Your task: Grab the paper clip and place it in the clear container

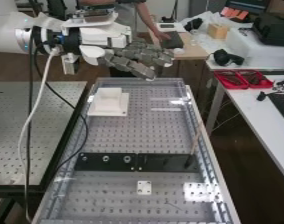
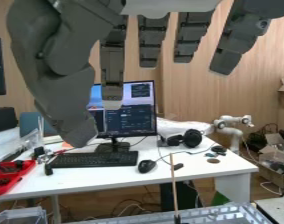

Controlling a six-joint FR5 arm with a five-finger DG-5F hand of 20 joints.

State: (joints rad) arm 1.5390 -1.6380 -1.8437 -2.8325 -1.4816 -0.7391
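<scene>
In the high view the hand (image 1: pixel 136 59) is over the bench's far end, its fingers curled and pointing right. In the wrist view the hand (image 2: pixel 58 65) hangs with fingers curled and thumb apart, nothing between them. Faint clear walls of a container (image 1: pixel 167 109) stand on the bench's far right part, below the hand in the high view. In the wrist view a clear container (image 2: pixel 21 216) is at the lower left corner. A thin, small line on the near plate may be the paper clip (image 1: pixel 172 204); I cannot tell for sure.
A white block (image 1: pixel 109 103) sits at the bench's far left. A black strip (image 1: pixel 106 161) crosses the middle, with a thin upright stick (image 1: pixel 196 137) at its right end. Nearer lies a small white plate (image 1: pixel 144 187). Cables hang along the left side.
</scene>
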